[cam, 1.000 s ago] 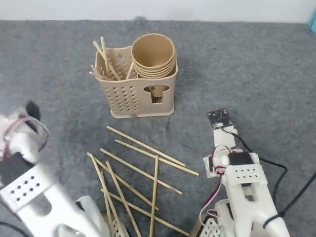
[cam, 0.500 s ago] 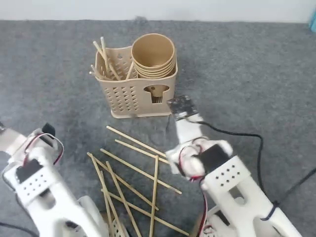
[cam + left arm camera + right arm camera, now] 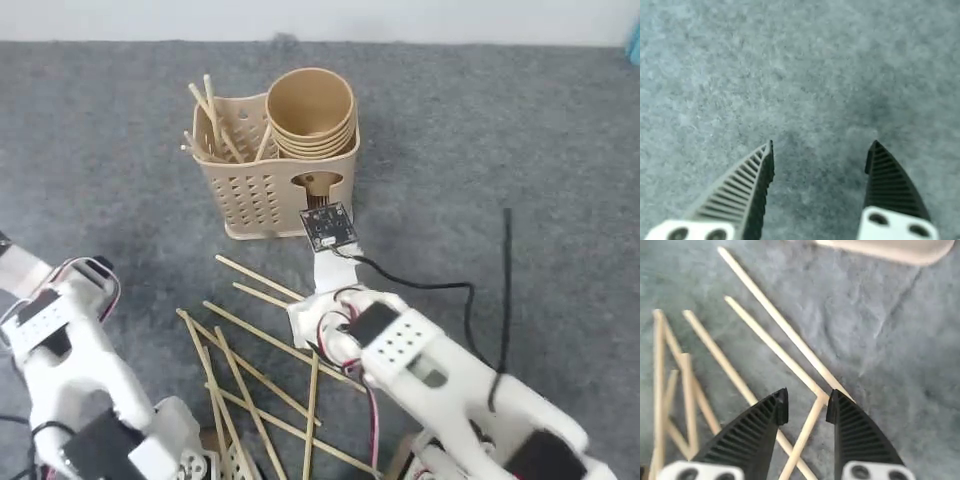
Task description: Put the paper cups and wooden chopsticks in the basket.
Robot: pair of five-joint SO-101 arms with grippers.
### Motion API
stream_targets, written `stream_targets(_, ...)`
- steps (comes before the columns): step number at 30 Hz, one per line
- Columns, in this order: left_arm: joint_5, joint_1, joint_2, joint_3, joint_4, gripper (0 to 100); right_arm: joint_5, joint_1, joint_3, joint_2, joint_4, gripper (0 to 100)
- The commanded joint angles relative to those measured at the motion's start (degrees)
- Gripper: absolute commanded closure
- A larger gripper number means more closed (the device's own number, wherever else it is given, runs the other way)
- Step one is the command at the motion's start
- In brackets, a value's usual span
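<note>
My left gripper (image 3: pixel 822 146) hangs at the near left over bare grey carpet (image 3: pixel 805 60); its jaws are spread wide and hold nothing; none of the task's things lies beneath it. My right gripper (image 3: pixel 807 396) sits nearer the middle, above the scatter of thin, pale wooden chopsticks (image 3: pixel 262 334) lying loose on the carpet; its jaws stand narrow, with a small gap between them, and grip nothing.

Between those jaws lies the far end of one pale upright-running chopstick (image 3: pixel 801 442); its long axis runs near to far, back under my wrist, so the jaws straddle it crosswise, one to its left and one to its right. A sliver of carpet shows on each side of it, so I judge it untouched; how high I hang above it I cannot tell. That far end touches a longer diagonal chopstick (image 3: pixel 775 347), which runs from far left to near right; closing just here might pinch both, I think.

Straight beyond, near my right wrist and well apart from my left arm, stands the beige perforated plastic basket (image 3: pixel 262 195); a stack of tan paper cups (image 3: pixel 312 105) fills its right compartment; some standing chopsticks (image 3: pixel 212 110) lean in its left one. The carry therefore belongs to my right arm; it goes far and slightly left.
</note>
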Motion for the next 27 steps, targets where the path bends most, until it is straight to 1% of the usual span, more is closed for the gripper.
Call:
stream_targets(1, 0.62, 0.53, -0.09, -2.51, -1.49, 72, -3.43, 0.57, -1.58, 4.09, -1.10, 85.4)
stream_targets(5, 0.62, 0.53, -0.09, -2.51, -1.49, 72, -3.96, 0.66, -5.63, 6.90, 4.62, 85.4)
stream_targets(10, 0.53, 0.53, -0.09, -2.51, -1.49, 72, -3.96, 0.66, -6.51, 11.03, 3.82, 85.7)
stream_targets(12, 0.44, 0.53, -0.09, -2.51, -1.49, 72, -3.78, 0.66, -6.51, 12.44, 2.77, 89.0)
stream_targets(16, 0.35, 0.53, -0.09, -2.51, -1.49, 72, -3.60, 0.75, -6.51, 13.41, 1.27, 99.2)
stream_targets(21, 0.35, 0.44, -0.09, -2.42, -1.49, 72, -3.52, 1.01, -7.12, 13.49, 1.80, 97.2)
stream_targets(24, 0.35, 0.44, -0.09, -2.42, -1.49, 72, -2.90, 3.21, -8.18, 13.32, 2.51, 97.3)
stream_targets(27, 0.35, 0.35, -0.09, -2.42, -1.49, 72, 0.70, 6.37, -12.31, 11.21, 8.40, 99.1)
